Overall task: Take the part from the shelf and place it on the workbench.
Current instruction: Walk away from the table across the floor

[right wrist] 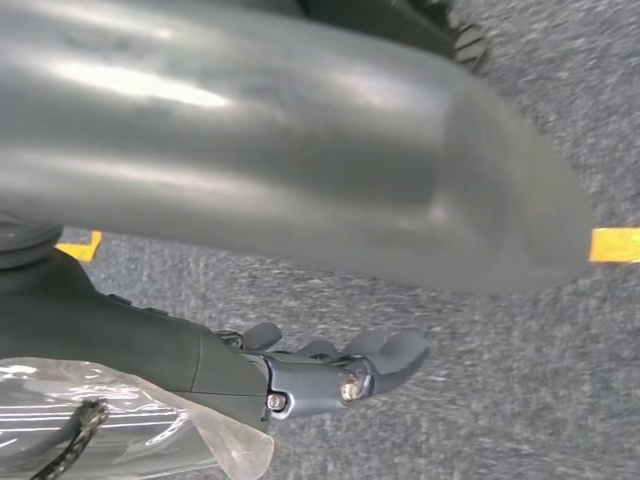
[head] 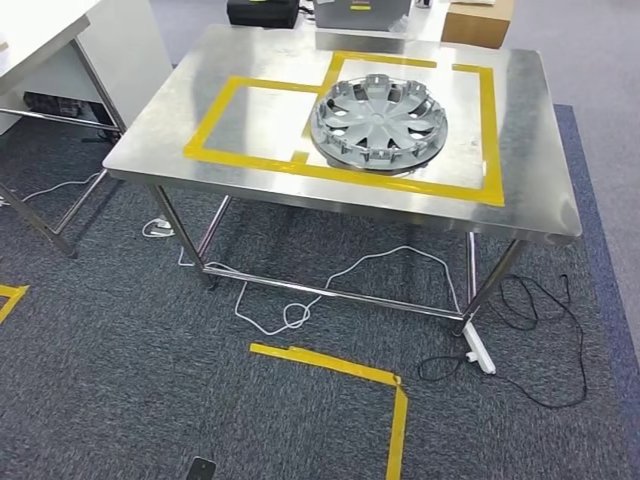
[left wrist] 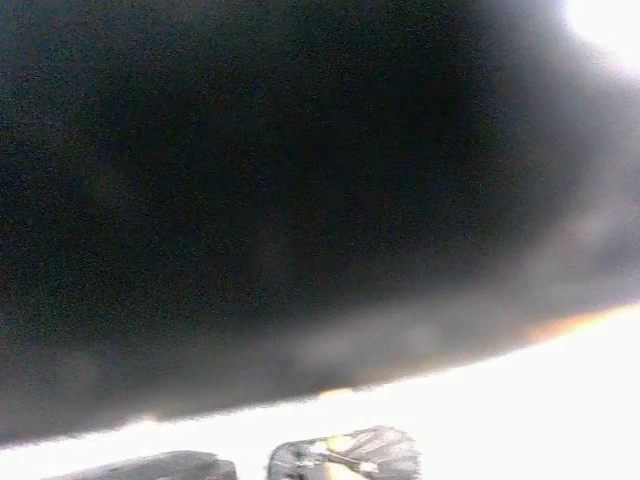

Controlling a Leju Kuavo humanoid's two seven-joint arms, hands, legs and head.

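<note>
Hubcap (head: 379,120) flat on desk (head: 226,60), inside taped box | right hand (right wrist: 332,370) empty, fingers extended | left hand: cannot tell | risk: re-nudging hubcap off the tape.

We see the right hand (right wrist: 332,375): dark grey fingers (right wrist: 392,352), small silver screws (right wrist: 349,391), clear plastic wrap (right wrist: 136,425) over the wrist, perhaps a black cable (right wrist: 72,445) beneath; broad smooth grey thumb (right wrist: 302,150).

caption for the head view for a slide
Silver hubcap lying on the steel workbench, overlapping its yellow tape outline.
</note>
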